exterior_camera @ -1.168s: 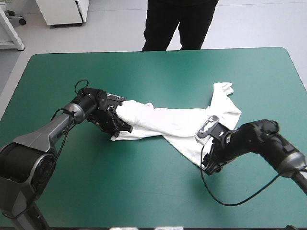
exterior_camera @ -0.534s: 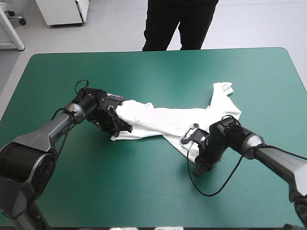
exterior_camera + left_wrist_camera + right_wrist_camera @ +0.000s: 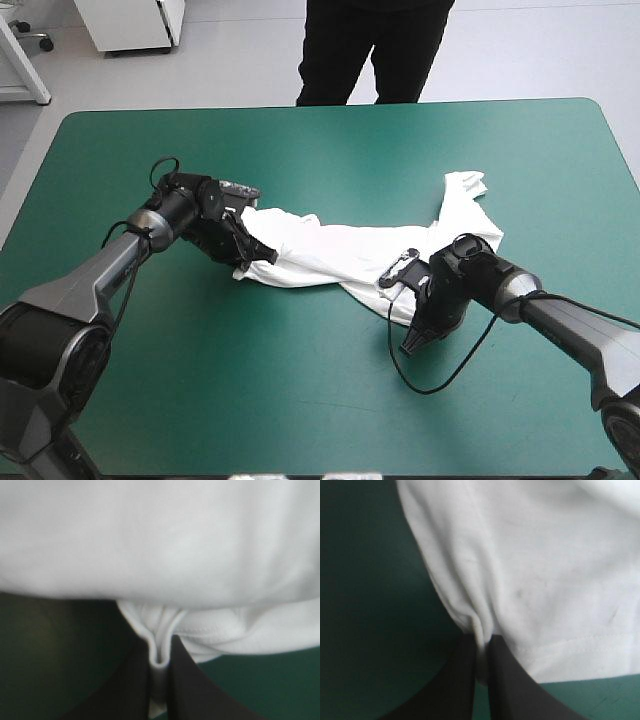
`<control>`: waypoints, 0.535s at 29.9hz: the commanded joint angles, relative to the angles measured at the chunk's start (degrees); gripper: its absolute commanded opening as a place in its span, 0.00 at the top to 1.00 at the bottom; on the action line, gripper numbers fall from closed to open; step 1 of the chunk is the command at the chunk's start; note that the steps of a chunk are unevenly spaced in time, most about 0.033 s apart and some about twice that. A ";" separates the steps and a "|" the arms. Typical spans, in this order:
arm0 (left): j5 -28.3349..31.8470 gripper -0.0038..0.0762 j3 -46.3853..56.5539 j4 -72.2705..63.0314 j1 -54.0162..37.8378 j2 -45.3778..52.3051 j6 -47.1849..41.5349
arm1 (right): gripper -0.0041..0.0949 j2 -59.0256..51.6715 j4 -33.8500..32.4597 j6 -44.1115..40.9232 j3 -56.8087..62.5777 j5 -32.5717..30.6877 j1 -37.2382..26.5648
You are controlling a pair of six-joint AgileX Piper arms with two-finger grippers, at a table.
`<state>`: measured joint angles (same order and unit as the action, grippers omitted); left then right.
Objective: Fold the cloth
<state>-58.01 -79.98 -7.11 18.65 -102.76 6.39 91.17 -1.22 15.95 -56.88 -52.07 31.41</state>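
Observation:
The white T-shirt [image 3: 340, 252] lies stretched in a twisted band across the middle of the teal-green table, with a bunched end at the far right. My left gripper [image 3: 243, 253] is shut on the T-shirt at its left end. In the left wrist view a fold of the T-shirt [image 3: 165, 555] is pinched between the black fingers [image 3: 125, 690] of the left gripper [image 3: 160, 660]. My right gripper [image 3: 405, 310] is shut on the T-shirt at its near lower corner. The right wrist view shows the T-shirt [image 3: 530, 565] hem corner squeezed in the right gripper [image 3: 481, 641].
Bare teal-green table [image 3: 300, 400] stretches along the near side and at the far side behind the shirt. The right edge of the table [image 3: 625, 160] is a little beyond the shirt's bunched end.
My right gripper moved down and shut on the shirt's lower corner. The left gripper lifted slightly with its end of the shirt.

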 commanded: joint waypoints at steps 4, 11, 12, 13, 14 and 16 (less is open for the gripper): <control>-2.69 0.96 -12.53 -0.81 0.12 13.71 -0.21 | 0.98 -10.61 -12.21 -10.92 -5.94 -9.15 -0.02; -2.95 0.96 -26.61 -0.69 0.12 22.03 -1.60 | 0.98 -24.87 -26.18 -18.24 -19.12 -16.28 -0.02; -2.95 0.96 -28.75 -0.69 0.12 22.88 -1.89 | 0.98 -26.69 -27.91 -19.33 -21.80 -16.16 -0.02; -2.84 0.96 -30.87 -0.69 0.12 23.66 -1.99 | 0.98 -28.18 -29.20 -19.83 -24.70 -15.84 -0.02; -2.84 0.96 -32.54 -0.69 0.12 24.06 -2.01 | 0.98 -29.39 -30.35 -20.25 -27.15 -15.71 -0.02; -2.29 0.96 -36.02 -0.80 0.12 25.17 -2.10 | 0.98 -31.03 -32.33 -20.93 -33.70 -15.61 -0.02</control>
<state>-64.15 -110.41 -7.06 18.65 -81.08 5.03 63.74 -27.69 -3.59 -81.62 -69.26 31.44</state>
